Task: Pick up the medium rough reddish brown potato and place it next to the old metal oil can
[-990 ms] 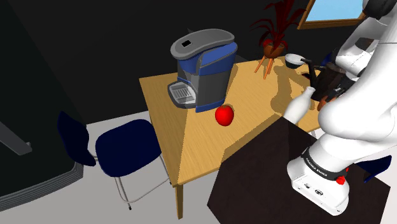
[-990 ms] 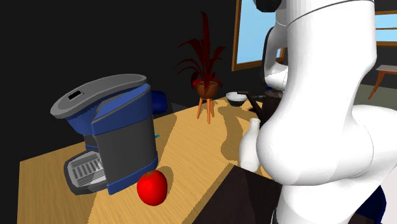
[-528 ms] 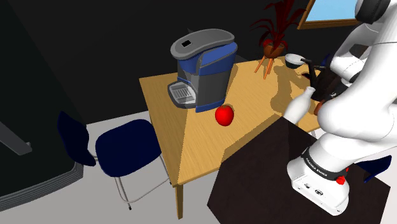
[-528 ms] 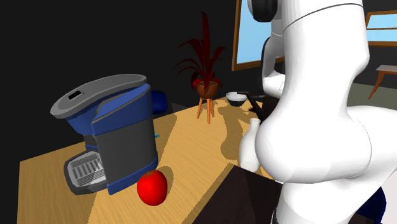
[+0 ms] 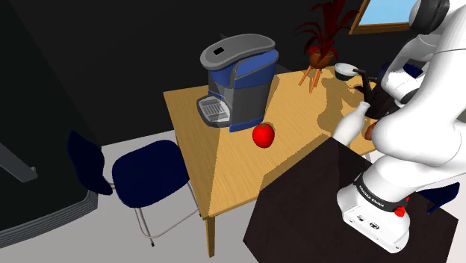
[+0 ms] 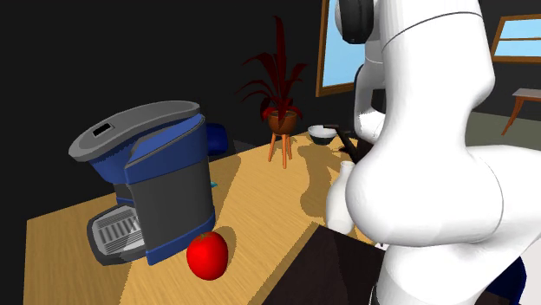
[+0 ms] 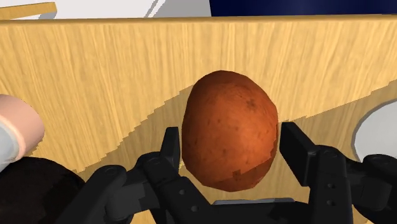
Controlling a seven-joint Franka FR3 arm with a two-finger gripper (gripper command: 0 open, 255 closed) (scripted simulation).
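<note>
— Where is the potato? I do not find it.

— Follow the shoulder view from its left. First comes the wooden counter (image 5: 224,149), then the white bottle (image 5: 351,123) close to the counter's near edge. Just beside the bottle is the reddish brown potato (image 7: 230,130). It seems to rest on the wood, and the claw (image 7: 232,143) hangs directly over it.

— How will it handle, do you think?

— I judge it firm and stiff, with some weight but nothing hard for this arm. The skin looks rough and spotted, so it should not slip much. It is egg-shaped, however, so it may roll, or pop out if it is squeezed near one end. The best hold is across the narrow middle, where the two sides run almost parallel.

— And the claw itself?

— It is opened wide. In the wrist view one black finger (image 7: 170,149) stands very near one flank, the potato takes almost all the space between, and the other finger stands very near the opposite flank. There is little room to spare. I see no sign that they press the skin, so I would say the claw holds nothing at this moment.
</note>
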